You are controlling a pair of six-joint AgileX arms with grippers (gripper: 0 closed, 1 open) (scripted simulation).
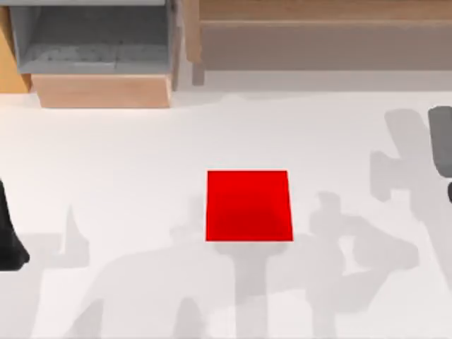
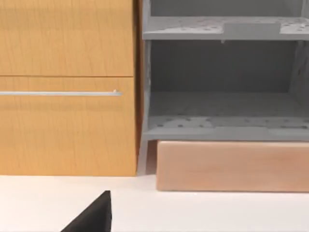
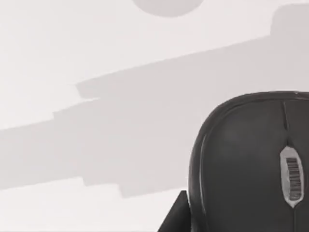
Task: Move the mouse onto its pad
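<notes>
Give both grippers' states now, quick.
Left gripper: parked at the table's left edge; cannot be told.
Right gripper: beside the dark grey rounded mouse; cannot be told.
</notes>
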